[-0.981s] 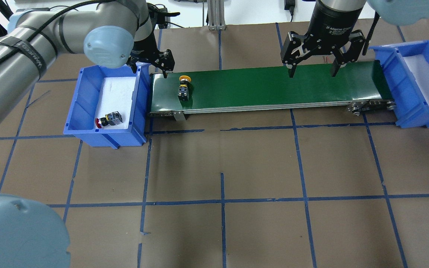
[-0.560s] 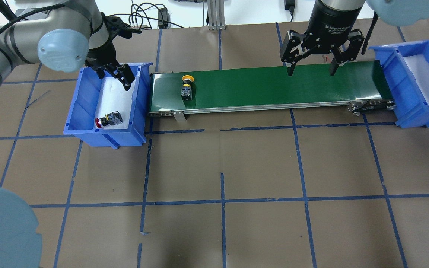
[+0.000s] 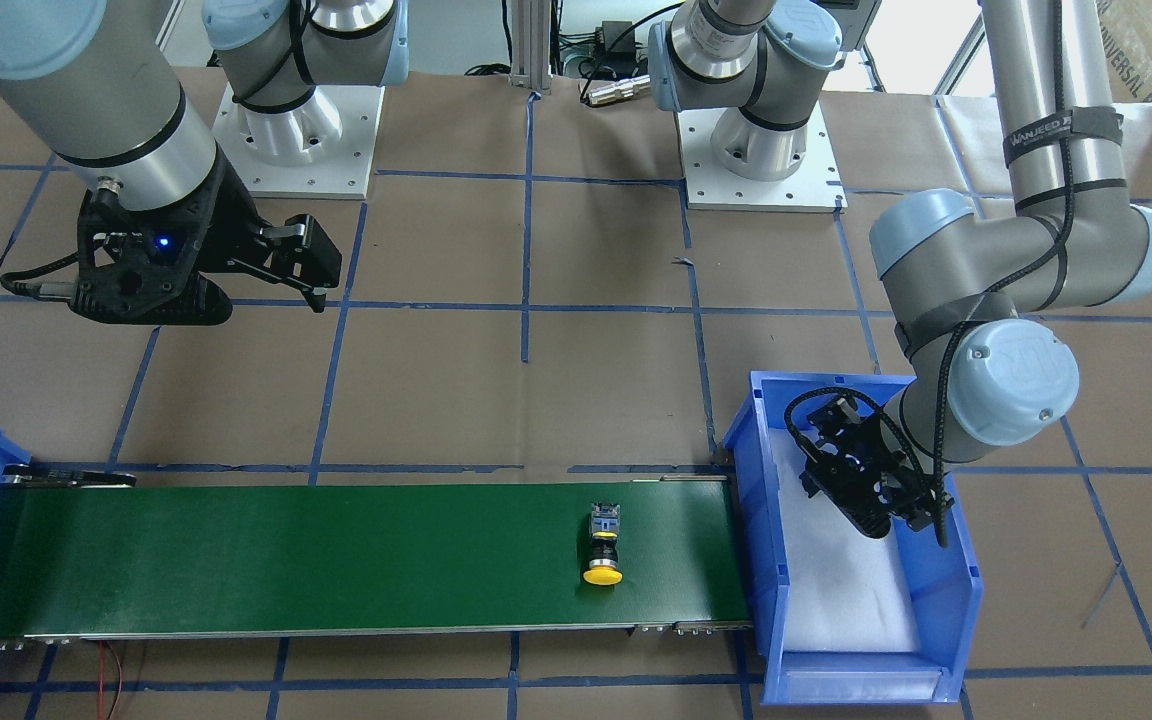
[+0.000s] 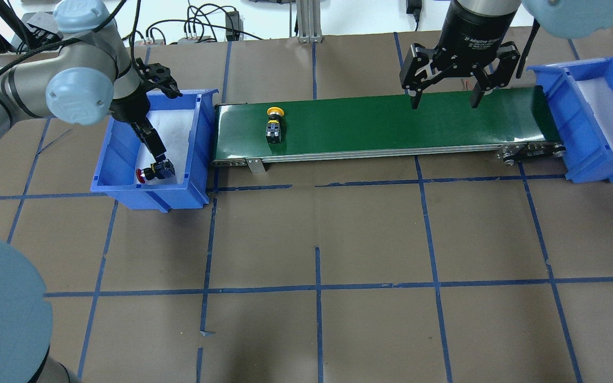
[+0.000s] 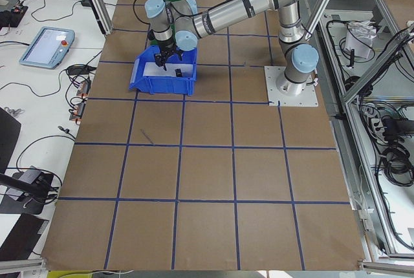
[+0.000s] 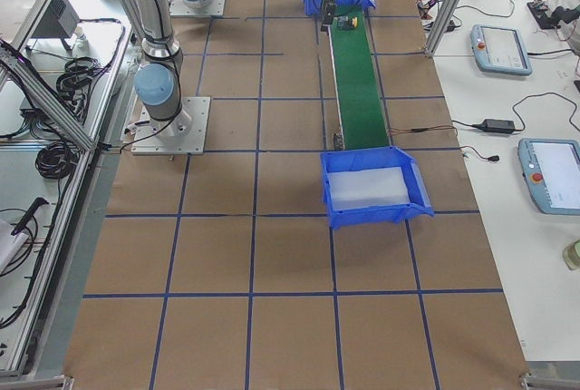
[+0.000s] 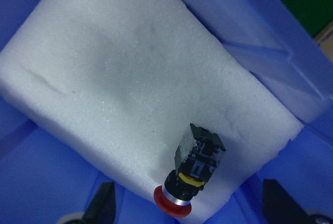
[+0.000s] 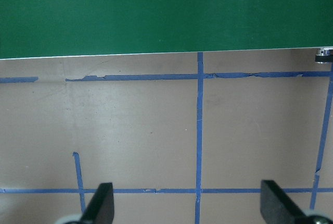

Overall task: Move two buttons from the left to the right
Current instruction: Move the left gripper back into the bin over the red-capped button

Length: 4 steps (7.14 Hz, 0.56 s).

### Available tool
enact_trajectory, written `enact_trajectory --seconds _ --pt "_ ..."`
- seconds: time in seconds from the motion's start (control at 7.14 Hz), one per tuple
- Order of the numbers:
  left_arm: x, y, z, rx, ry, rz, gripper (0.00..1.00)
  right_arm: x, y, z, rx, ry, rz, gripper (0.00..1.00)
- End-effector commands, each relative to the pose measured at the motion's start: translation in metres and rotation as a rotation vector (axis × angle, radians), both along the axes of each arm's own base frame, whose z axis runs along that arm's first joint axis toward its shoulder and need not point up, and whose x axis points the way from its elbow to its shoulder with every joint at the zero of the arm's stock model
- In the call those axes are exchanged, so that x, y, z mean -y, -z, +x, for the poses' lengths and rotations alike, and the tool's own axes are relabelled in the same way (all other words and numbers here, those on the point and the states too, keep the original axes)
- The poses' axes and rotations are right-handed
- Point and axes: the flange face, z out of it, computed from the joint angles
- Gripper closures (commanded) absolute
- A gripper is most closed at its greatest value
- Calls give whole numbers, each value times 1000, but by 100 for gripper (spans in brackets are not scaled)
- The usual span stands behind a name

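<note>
The red button (image 4: 155, 173) lies on its side on white foam in the left blue bin (image 4: 200, 138). It also shows in the left wrist view (image 7: 195, 174). My left gripper (image 4: 156, 154) is open inside that bin, just above the red button, with a fingertip (image 7: 101, 208) on each side and not touching it. The yellow button (image 4: 274, 127) lies on the green conveyor belt (image 4: 381, 122) near its left end, which is its right end in the front view (image 3: 603, 548). My right gripper (image 4: 444, 102) is open and empty above the table beside the belt.
A second blue bin (image 4: 578, 101) with white foam stands at the belt's right end. The brown table (image 4: 317, 239) has blue tape lines. The right wrist view shows the belt's edge (image 8: 156, 26) and the table below.
My left gripper has moved from the belt's left end into the left bin and down to the red button. The yellow button has shifted a little to the right on the belt.
</note>
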Motion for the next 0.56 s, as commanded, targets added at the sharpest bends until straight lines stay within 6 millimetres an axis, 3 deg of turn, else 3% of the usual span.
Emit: enact_trajectory --seconds 0.0,0.28,0.42 --pt "2 25 2 -15 49 44 2 1 1 0 0 0 2 0" --pt "-6 50 2 -24 54 92 2 1 2 0 -2 0 2 0" --pt "-4 57 2 -25 51 101 8 1 1 0 -2 0 2 0"
